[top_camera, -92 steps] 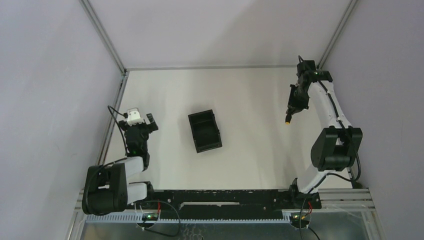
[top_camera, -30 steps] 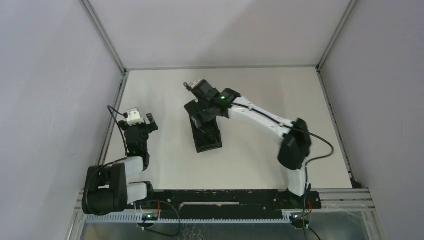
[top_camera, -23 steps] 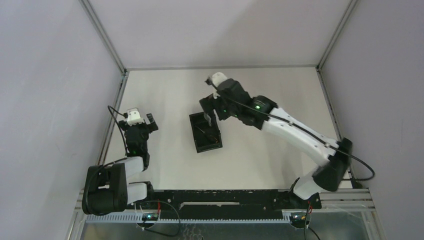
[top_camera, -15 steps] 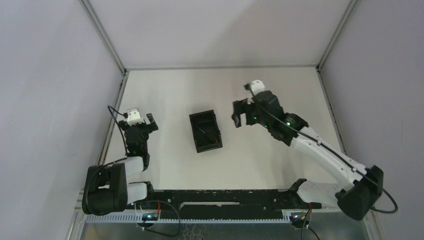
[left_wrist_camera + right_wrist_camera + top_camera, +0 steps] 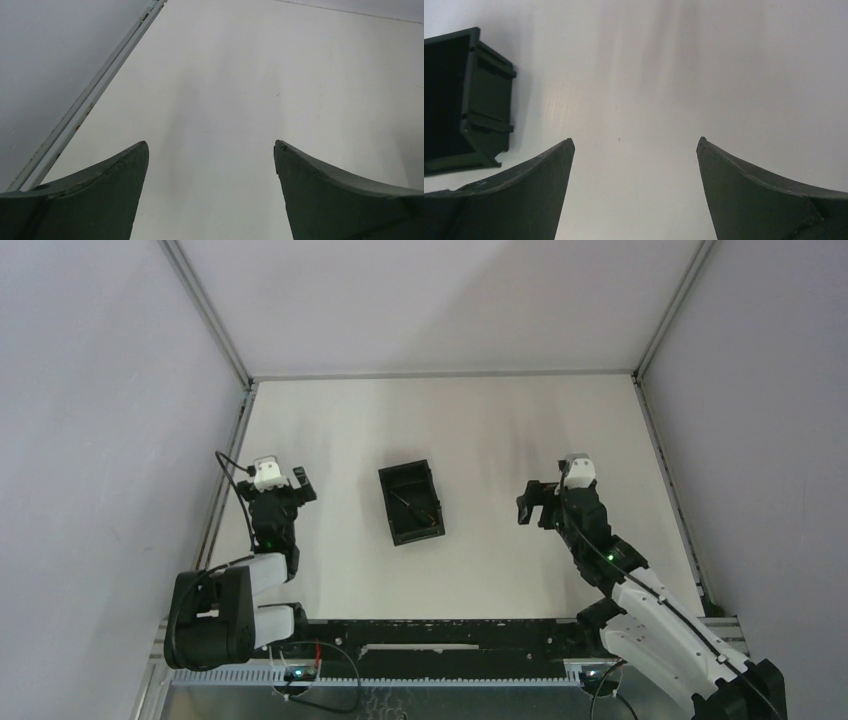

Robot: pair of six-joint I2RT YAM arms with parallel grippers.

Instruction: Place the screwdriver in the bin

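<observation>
The black bin stands at mid-table, its long side running near to far. The screwdriver lies inside it as a thin slanted line, touched by nothing. My right gripper hangs to the right of the bin, well apart from it, open and empty. In the right wrist view the gripper has only bare table between its fingers, and the bin shows at the left edge with a dark interior. My left gripper rests at the left side, open and empty, over bare table.
A metal frame rail runs along the table's left edge, close beside my left gripper. Grey walls enclose the table on the left, back and right. The black base rail lies along the near edge.
My right arm has pulled back from over the bin to the right and nearer its base, jaws open. The screwdriver stays in the bin. The left arm has not moved.
</observation>
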